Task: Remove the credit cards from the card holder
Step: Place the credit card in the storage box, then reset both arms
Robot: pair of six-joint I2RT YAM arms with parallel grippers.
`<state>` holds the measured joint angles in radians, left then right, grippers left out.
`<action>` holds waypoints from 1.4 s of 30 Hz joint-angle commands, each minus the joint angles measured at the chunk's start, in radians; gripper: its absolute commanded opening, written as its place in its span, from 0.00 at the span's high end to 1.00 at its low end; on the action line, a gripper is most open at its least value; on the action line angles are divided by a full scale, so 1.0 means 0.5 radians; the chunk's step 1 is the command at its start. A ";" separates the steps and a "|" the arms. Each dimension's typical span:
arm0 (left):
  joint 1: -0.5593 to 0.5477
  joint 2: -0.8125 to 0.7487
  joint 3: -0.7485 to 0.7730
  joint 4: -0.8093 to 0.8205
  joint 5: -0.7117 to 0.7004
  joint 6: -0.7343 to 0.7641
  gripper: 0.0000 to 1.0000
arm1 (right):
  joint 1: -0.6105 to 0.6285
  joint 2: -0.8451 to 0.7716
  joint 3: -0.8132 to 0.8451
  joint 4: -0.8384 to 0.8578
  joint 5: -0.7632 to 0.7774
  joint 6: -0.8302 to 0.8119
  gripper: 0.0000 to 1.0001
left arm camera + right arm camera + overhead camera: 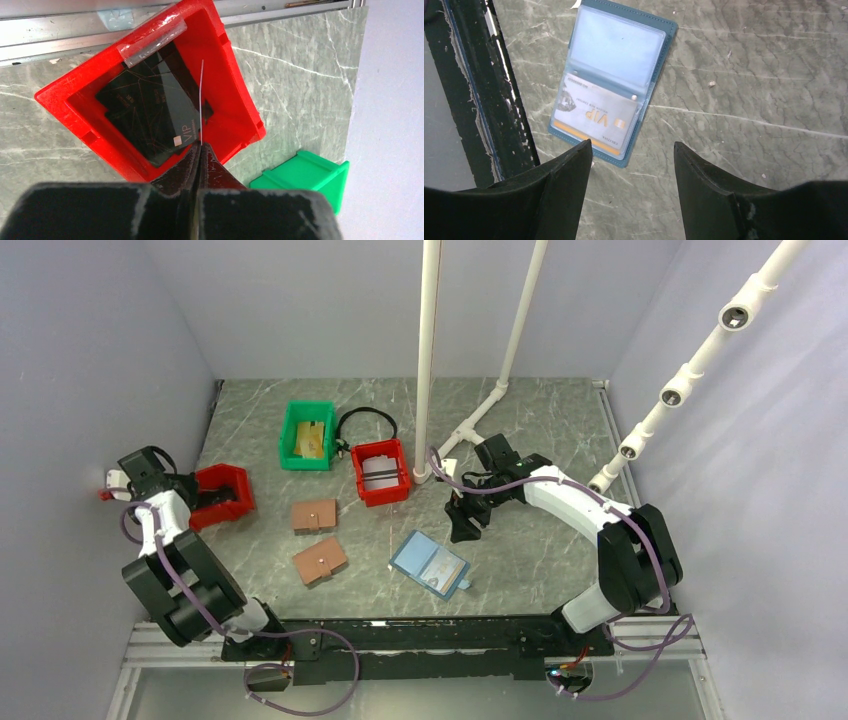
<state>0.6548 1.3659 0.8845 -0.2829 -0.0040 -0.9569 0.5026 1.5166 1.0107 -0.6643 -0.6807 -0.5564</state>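
The blue card holder (pixel 430 565) lies open on the table, and the right wrist view (pixel 624 45) shows it too. Its lower clear pocket holds a whitish credit card (pixel 594 117) marked VIP; the upper pocket looks empty. My right gripper (pixel 463 528) is open and empty just above and beyond the holder's far edge (pixel 631 146). My left gripper (pixel 203 498) hangs over the left red bin (pixel 236 478). It is shut (pixel 200 147) on a thin card (pixel 202 100) that I see only edge-on, as a pale line above the bin.
The left red bin (pixel 235 85) holds black VIP cards (pixel 150 115). A green bin (pixel 307 435) with tan cards, a second red bin (pixel 381 472), two brown wallets (pixel 314 515) (pixel 320 560), a black cable loop (pixel 365 420) and white pipes (pixel 428 360) stand around.
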 commanded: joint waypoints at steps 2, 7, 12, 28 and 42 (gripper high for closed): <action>0.047 0.030 0.094 0.011 0.020 -0.091 0.73 | -0.005 -0.045 0.068 -0.009 -0.032 -0.012 0.36; 0.049 -0.125 0.128 -0.133 0.047 -0.093 0.41 | -0.008 -0.046 0.071 -0.017 -0.036 -0.022 0.36; 0.049 -0.378 0.162 -0.261 0.394 0.085 0.32 | -0.043 -0.103 0.083 -0.061 -0.051 -0.090 0.36; -0.692 -0.933 0.187 -0.680 1.621 1.113 0.05 | -0.656 -1.066 -0.089 0.201 0.196 0.009 0.01; -0.788 -1.239 0.492 -1.056 1.471 0.839 0.01 | -0.829 -1.413 0.482 -0.150 0.328 0.748 0.00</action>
<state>0.2638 0.7441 1.0252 -0.7071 0.7925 -0.5354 0.1265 0.8448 1.1816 -0.6834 -0.4496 -0.2760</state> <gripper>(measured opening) 0.994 0.994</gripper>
